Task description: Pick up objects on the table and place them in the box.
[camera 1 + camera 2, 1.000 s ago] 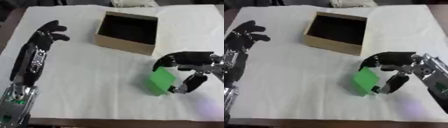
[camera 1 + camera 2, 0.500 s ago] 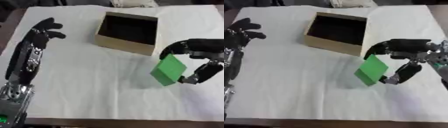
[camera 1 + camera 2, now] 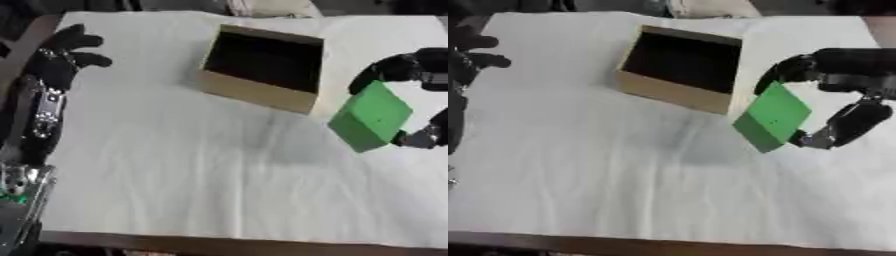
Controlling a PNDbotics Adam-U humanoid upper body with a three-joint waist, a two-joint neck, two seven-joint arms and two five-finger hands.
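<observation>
white cloth (image 3: 175, 165) | right robot hand (image 3: 846, 85) pinches green block (image 3: 772, 117) | box (image 3: 262, 67)

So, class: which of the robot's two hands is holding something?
The right hand: its fingers and thumb pinch the green block beside the box. The left hand hovers open at the left edge, holding nothing.

Item count:
- Box (image 3: 262, 67): one, cardboard, open top, dark interior.
- Block (image 3: 773, 117): one, green.
- Robot hands: two; left hand (image 3: 63, 55) and right hand (image 3: 842, 90).
- Table (image 3: 175, 165): one, white cloth cover.
- Pale item at far edge behind box (image 3: 267, 7): one, kind not discernible.
</observation>
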